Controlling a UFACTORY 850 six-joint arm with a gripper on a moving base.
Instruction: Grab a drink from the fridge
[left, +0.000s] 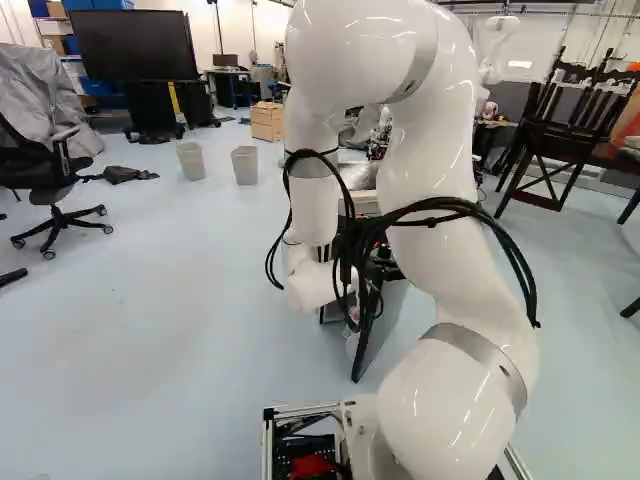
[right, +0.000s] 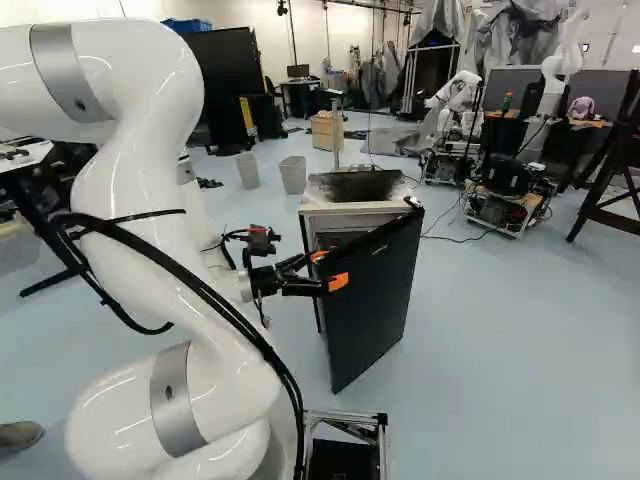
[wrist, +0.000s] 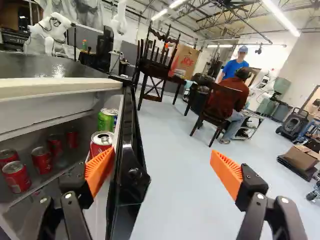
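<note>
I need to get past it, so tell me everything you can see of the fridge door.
The fridge door stands open, swung out from the fridge body. Its outer face is a flat dark panel; its edge looks glossy black, its inner side white. A green can and a red can sit along that inner side. The open gripper has the door's edge between its fingers; I cannot tell whether the inner one touches it.

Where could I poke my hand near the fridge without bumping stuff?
Between the fridge door and the outer finger of the pincer; the space above the dark tray on the fridge looks clear too. It's crowded by the inner finger, near the door's cans, and around the shelf's red cans.
</note>
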